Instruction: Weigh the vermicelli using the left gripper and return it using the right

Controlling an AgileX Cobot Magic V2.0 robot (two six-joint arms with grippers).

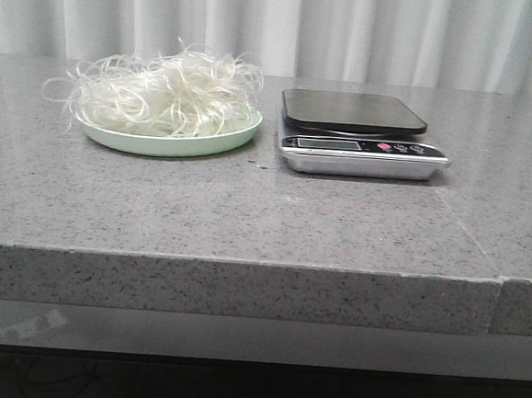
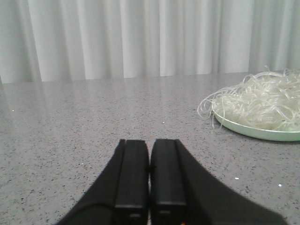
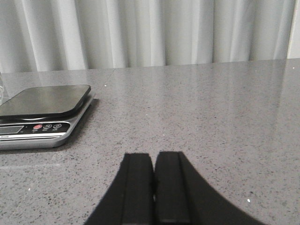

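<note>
The vermicelli (image 1: 168, 92) is a fluffy heap of whitish strands filling a pale green plate (image 1: 217, 141) at the back left of the grey counter. It also shows in the left wrist view as vermicelli (image 2: 265, 103) on the plate (image 2: 262, 133). A kitchen scale (image 1: 359, 133) with a bare black platform stands just right of the plate, seen too as the scale (image 3: 42, 110). My left gripper (image 2: 149, 143) is shut and empty, low over the counter well short of the plate. My right gripper (image 3: 153, 155) is shut and empty, off to the side of the scale. Neither arm shows in the front view.
A white curtain (image 1: 280, 25) hangs behind the grey speckled counter (image 1: 246, 216). The counter's front edge (image 1: 233, 261) runs across the front view, with a seam (image 1: 470, 235) toward the right.
</note>
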